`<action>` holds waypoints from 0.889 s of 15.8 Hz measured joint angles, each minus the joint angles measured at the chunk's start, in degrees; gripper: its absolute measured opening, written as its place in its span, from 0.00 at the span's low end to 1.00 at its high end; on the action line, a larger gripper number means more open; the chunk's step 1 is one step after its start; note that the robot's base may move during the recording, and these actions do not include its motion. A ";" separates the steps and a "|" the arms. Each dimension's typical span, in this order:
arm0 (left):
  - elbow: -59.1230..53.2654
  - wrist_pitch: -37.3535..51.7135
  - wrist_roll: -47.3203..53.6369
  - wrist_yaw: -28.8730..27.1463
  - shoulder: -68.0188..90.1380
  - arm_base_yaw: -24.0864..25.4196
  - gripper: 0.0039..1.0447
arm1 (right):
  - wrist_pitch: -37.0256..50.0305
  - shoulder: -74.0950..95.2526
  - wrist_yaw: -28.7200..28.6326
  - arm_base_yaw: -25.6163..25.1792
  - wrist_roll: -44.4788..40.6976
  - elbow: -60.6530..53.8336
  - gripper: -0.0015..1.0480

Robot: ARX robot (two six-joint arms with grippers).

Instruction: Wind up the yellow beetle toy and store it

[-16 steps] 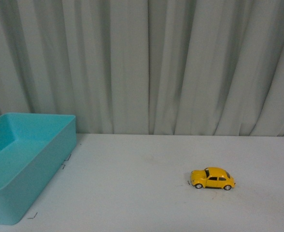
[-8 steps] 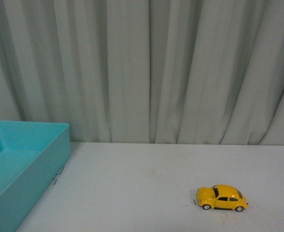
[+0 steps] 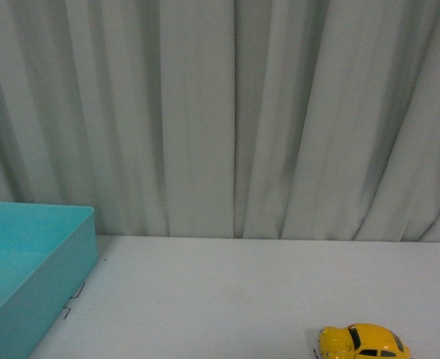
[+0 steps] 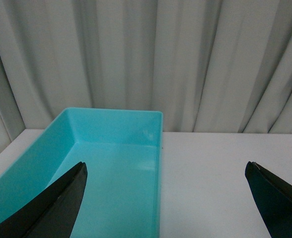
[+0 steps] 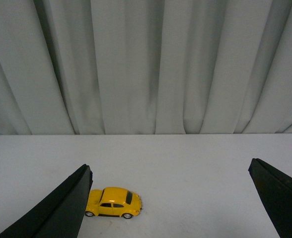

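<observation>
The yellow beetle toy (image 3: pixel 364 342) stands on its wheels on the white table, at the bottom right of the front view and partly cut off by the frame edge. In the right wrist view the yellow beetle toy (image 5: pixel 113 203) sits just beyond one black finger of my right gripper (image 5: pixel 170 168), which is open and holds nothing. My left gripper (image 4: pixel 166 166) is open too, empty, hovering over the edge of the turquoise bin (image 4: pixel 160 148). Neither arm shows in the front view.
The turquoise bin (image 3: pixel 70 254) stands at the table's left side, open-topped with nothing seen inside. A grey pleated curtain (image 3: pixel 235 112) hangs behind the table. Small dark marks (image 3: pixel 74 299) lie on the table next to the bin.
The front view has tilted upward: the toy and the bin have slid down and outward in the frame, and more curtain shows. The toy itself has not moved on the table.
</observation>
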 joint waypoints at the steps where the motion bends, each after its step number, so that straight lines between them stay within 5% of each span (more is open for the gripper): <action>1: 0.00 -0.11 0.00 0.00 0.00 0.00 0.94 | -0.17 0.02 0.00 0.00 -0.02 0.00 0.94; 10: 0.00 -0.04 0.00 0.00 0.00 0.00 0.94 | -0.02 0.02 0.00 0.00 0.00 0.00 0.94; 12: 0.00 -0.02 0.00 0.09 0.00 0.00 0.94 | 1.22 7.21 -14.82 -8.74 4.68 1.29 0.94; 14: 0.00 -0.04 0.00 0.00 0.00 0.00 0.94 | 20.09 26.03 -27.47 -22.32 6.43 4.44 0.94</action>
